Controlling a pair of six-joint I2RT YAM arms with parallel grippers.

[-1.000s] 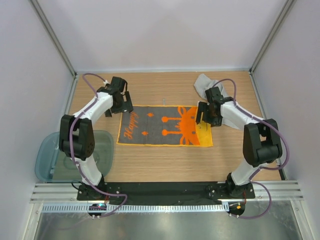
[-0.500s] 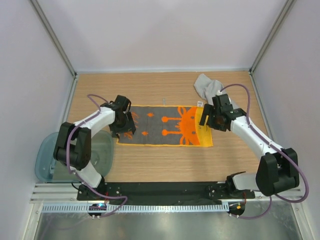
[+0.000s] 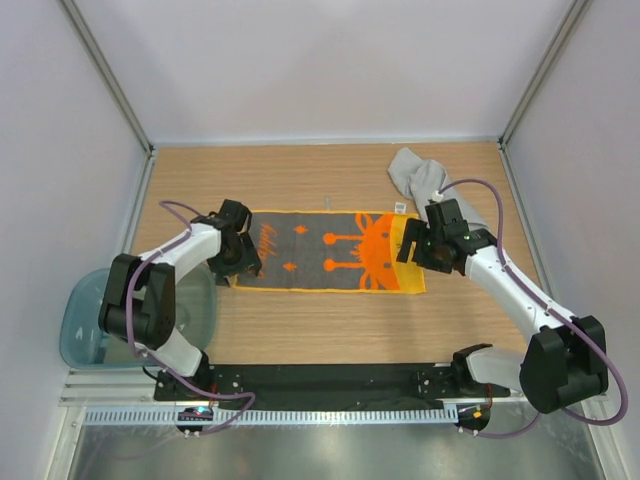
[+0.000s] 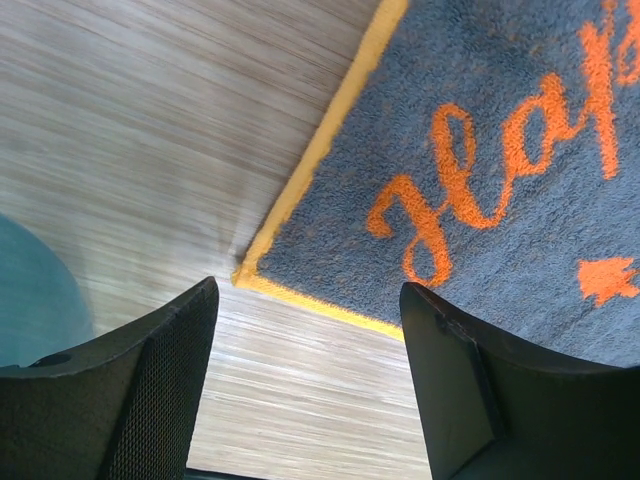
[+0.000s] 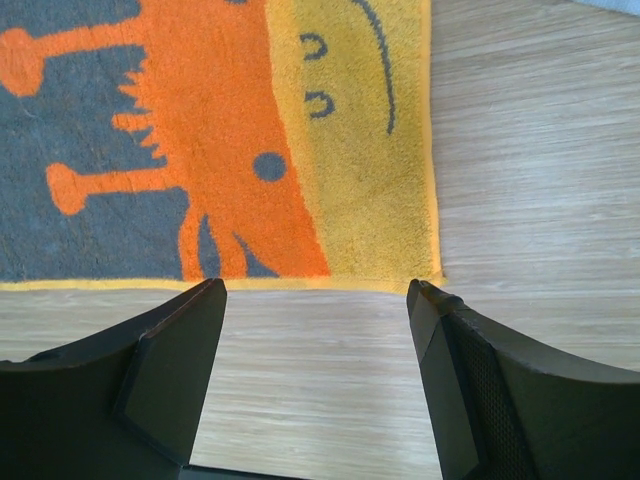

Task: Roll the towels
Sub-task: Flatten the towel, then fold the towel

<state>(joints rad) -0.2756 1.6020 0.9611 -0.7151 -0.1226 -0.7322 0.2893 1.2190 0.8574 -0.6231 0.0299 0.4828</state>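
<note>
A towel (image 3: pixel 330 250) with a dark grey field, orange figures and a yellow border lies flat across the middle of the table. Its near left corner (image 4: pixel 250 272) shows in the left wrist view, just beyond my left gripper (image 4: pixel 308 292), which is open and holds nothing. In the top view that left gripper (image 3: pixel 243 262) sits low over the corner. My right gripper (image 3: pixel 413 246) hovers at the towel's near right corner (image 5: pixel 425 272); the right gripper (image 5: pixel 315 288) is open over the towel's yellow end. A second towel (image 3: pixel 415 175), light grey, lies crumpled at the back right.
A translucent teal tub (image 3: pixel 75 325) stands at the near left, partly under the left arm, and its rim (image 4: pixel 30 290) shows in the left wrist view. White walls and metal posts enclose the table on three sides.
Both grippers have come from the towel's far corners toward its near edge. The left one crossed to the near left corner and its jaws narrowed a little; the right stayed open.
</note>
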